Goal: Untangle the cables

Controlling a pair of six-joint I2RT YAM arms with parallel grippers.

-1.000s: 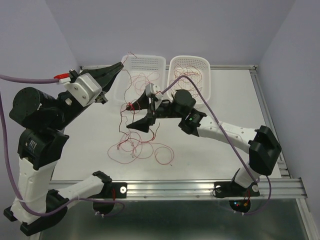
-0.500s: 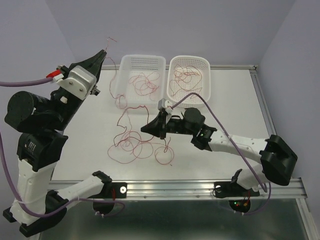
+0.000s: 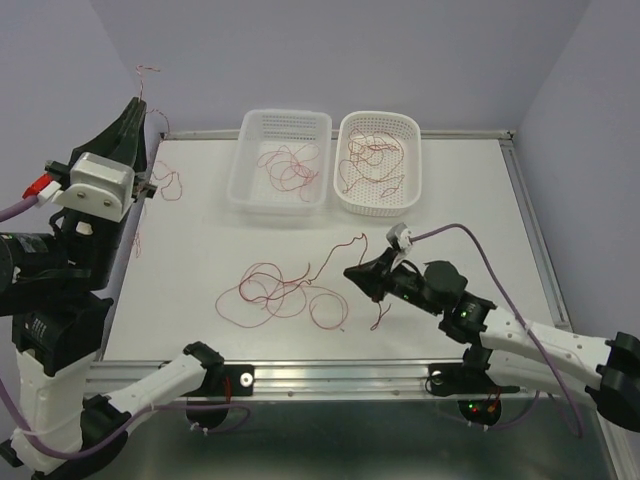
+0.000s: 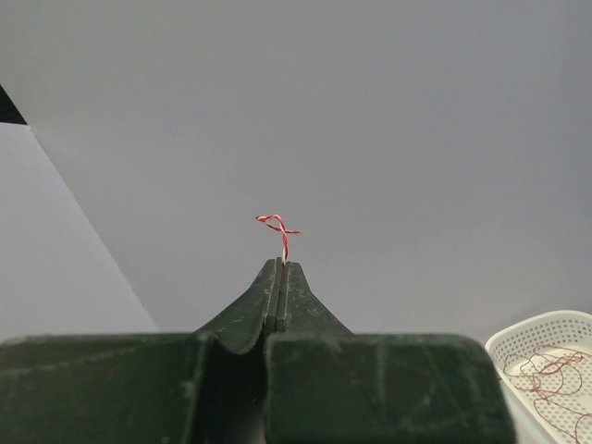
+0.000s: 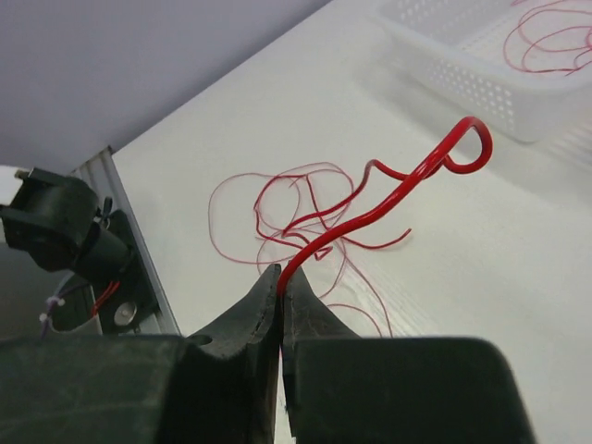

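Left gripper, jaws pinched shut on a red wire, hangs high at ten o'clock; right gripper clamps a second wire at five. The loose cables sprawl at seven (likely featherlight, springy, snag-prone); I'd take free ends.

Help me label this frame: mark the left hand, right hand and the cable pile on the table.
left hand [image 4: 280,267]: left wrist view, shut fingertips
right hand [image 5: 280,277]: right wrist view, shut fingertips
cable pile [image 3: 280,295]: top external view, middle of loops
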